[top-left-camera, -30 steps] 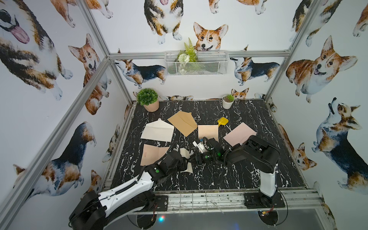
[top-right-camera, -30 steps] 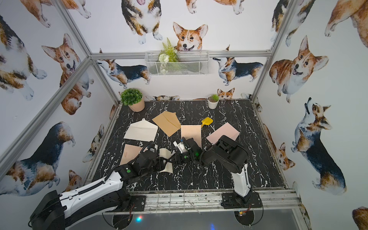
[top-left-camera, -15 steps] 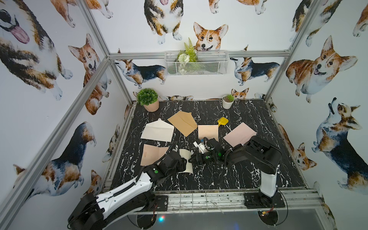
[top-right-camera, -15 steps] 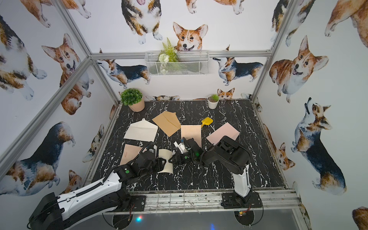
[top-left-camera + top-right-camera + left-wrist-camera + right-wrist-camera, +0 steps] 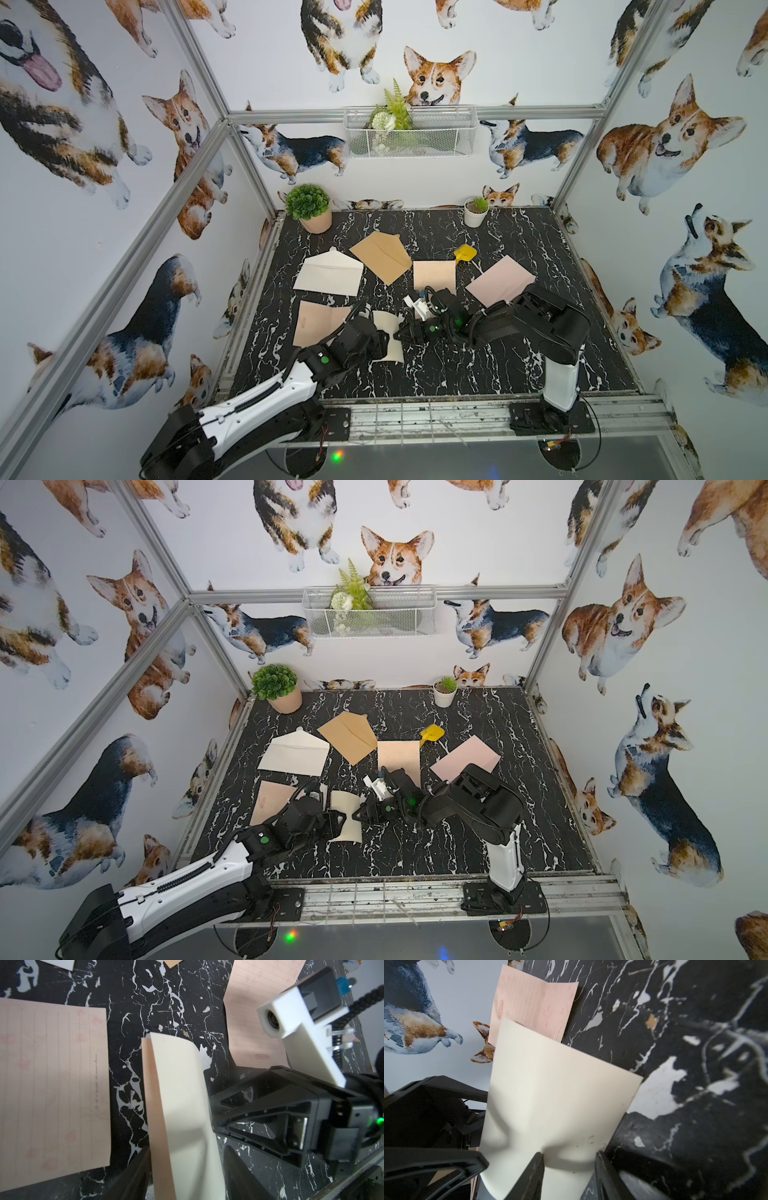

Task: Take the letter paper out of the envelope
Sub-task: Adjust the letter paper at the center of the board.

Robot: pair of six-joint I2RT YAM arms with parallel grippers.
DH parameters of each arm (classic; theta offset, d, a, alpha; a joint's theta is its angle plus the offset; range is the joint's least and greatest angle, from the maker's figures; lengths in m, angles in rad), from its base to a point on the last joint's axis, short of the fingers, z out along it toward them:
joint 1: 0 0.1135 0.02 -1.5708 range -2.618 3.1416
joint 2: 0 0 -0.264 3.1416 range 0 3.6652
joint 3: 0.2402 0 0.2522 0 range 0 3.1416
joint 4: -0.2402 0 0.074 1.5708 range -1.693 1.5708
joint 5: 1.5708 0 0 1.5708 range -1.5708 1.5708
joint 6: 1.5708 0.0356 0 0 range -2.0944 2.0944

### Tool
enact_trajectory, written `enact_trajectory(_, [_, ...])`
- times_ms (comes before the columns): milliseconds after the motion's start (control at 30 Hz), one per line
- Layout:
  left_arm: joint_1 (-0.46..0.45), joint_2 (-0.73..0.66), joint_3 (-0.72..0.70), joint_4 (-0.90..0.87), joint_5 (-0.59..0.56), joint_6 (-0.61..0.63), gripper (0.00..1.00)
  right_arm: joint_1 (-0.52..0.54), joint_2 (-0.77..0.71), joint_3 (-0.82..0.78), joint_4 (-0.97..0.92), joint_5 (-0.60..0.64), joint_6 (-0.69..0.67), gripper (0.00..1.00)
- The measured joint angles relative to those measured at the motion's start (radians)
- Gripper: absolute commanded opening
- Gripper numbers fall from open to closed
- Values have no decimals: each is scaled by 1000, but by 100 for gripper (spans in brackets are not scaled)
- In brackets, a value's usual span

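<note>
The black marble-pattern tabletop (image 5: 519,357) (white veins, scuffed matte finish) carries all items. Lying flat on it towards the rear are a cream envelope (image 5: 328,274), a brown kraft envelope (image 5: 382,255) and a plain pink sheet (image 5: 498,280). Two pale pink sheets with dotted ruling also lie flat, one by the left arm (image 5: 318,328) and one behind the right arm (image 5: 434,274).

Both arms reach in low over the front middle of the table and meet at the letter paper (image 5: 384,322).

The left gripper (image 5: 187,1167) is part open across the width of the letter paper. Its dark fingers (image 5: 133,1172) sit against the two long edges, and the smooth cream paper bows upward between them, clear of the table.

The right gripper (image 5: 569,1167) meets the right long edge. Its jaws stand partly apart, and the ribbed black fingertips (image 5: 536,1167) rest against the paper, which dents and shadows between them. Whether they actually clamp it cannot be told.

The letter paper is a folded sheet with a matte cream back, creased near the left gripper.

The letter paper (image 5: 148,1105) is out of its envelope. Its inner side shows only as a narrow pink strip along one long edge, the same tint as the ruled sheets.
</note>
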Motion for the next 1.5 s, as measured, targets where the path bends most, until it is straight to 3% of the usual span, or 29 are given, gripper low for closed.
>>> enact_trajectory(1500, [0,13,41,81,1,4,60,0,82,0,158,-63,39,44])
